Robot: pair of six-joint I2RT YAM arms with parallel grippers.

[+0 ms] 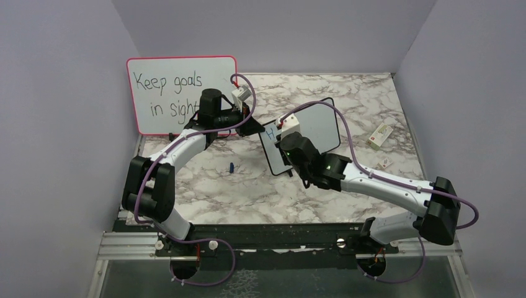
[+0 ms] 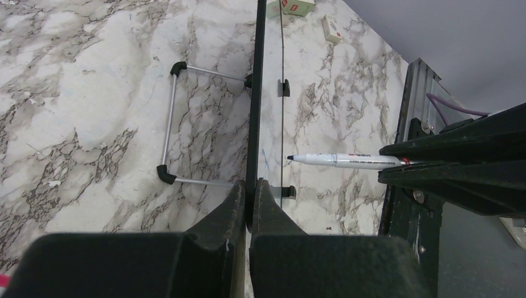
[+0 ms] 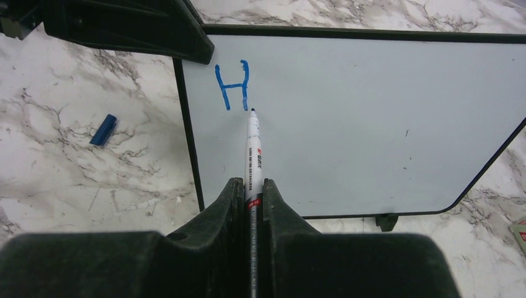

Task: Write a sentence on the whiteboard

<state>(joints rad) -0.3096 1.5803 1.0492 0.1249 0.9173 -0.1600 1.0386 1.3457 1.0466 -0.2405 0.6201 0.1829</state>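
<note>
The whiteboard (image 1: pixel 319 127) stands near the middle of the table (image 1: pixel 248 192), a small white panel in a thin black frame with rounded corners; the left wrist view shows it edge-on (image 2: pixel 255 93), propped on little black feet with a wire stand behind it. The sentence (image 3: pixel 232 85) is only a single blue H, at 10 o'clock on the panel (image 3: pixel 372 124), close to the top left corner; the rest of the surface is blank. The left gripper (image 2: pixel 250 189) is closed tight on the whiteboard's left frame, one finger on each face. Its arm reaches up the table's left side and bends in toward the board at about 9 o'clock of it. The right gripper (image 3: pixel 251 186) is clamped on a white marker (image 3: pixel 254 149), which points straight out between the fingers. The marker's tip sits at 5 o'clock of the H, just under its right leg, and whether it touches the surface I cannot tell. The right arm stretches from the 5 o'clock corner of the table across to the board's face. A blue cap (image 1: pixel 231 167) lies on the table at 8 o'clock of the board. A pink-framed board (image 1: pixel 186 68) with black writing stands at 10 o'clock. Two small boxes (image 1: pixel 379 134) lie at 3 o'clock.
</note>
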